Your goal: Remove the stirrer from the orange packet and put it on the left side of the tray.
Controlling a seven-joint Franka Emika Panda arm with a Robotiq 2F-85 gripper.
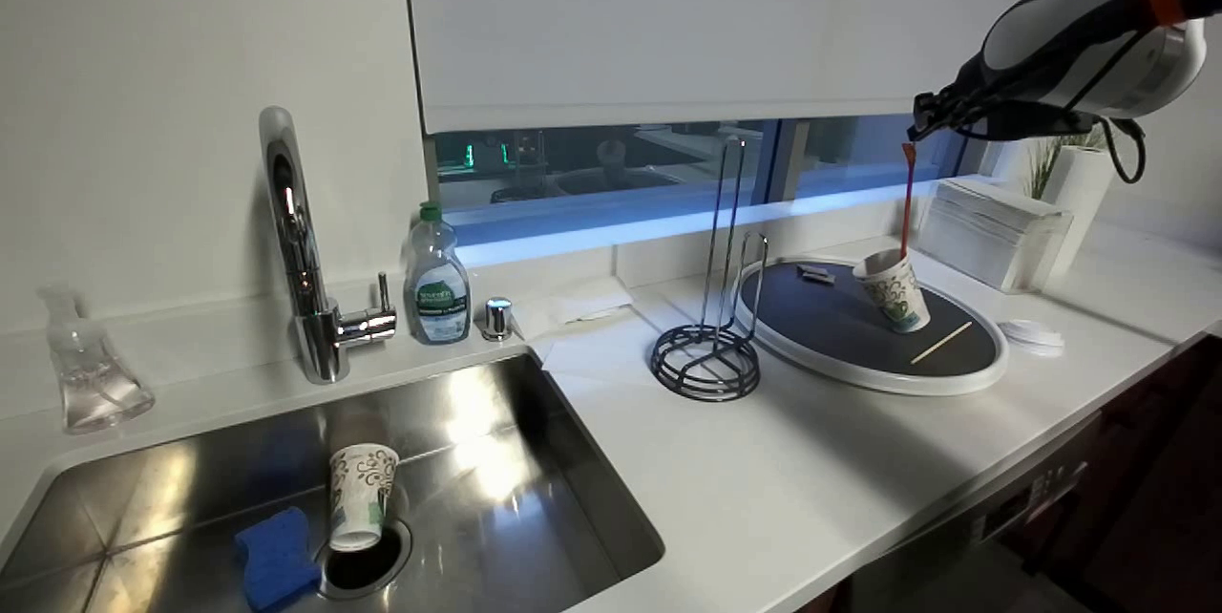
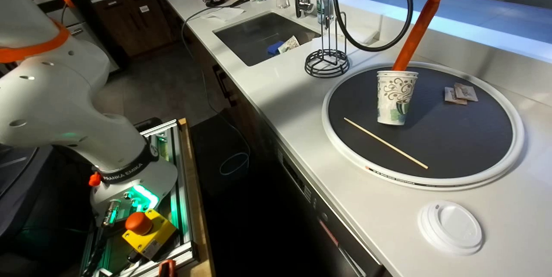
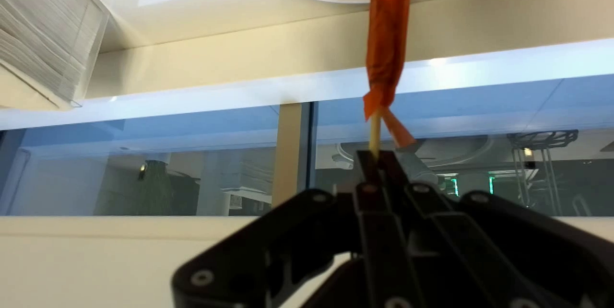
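My gripper (image 1: 916, 124) is above the tray, fingertips shut on the thin pale end of a wooden stirrer (image 3: 375, 130) in the wrist view. The stirrer's end pokes out of the torn top of the orange packet (image 3: 389, 29). The packet (image 2: 417, 31) hangs slanted below the fingertips. Its lower end goes behind the rim of a patterned paper cup (image 2: 396, 100) and appears to be inside it. The cup (image 1: 895, 291) looks tilted in an exterior view. The tray (image 1: 874, 382) lies under the cup. Another bare stirrer (image 2: 386, 143) lies on the tray.
Small packets (image 2: 460, 93) lie on the tray. A black wire stand (image 1: 706, 363) is beside it. White lids (image 2: 450, 227) and a napkin stack (image 1: 993, 231) are near the tray. The sink (image 1: 611, 517) holds a cup and a blue sponge. A window and blind stand behind.
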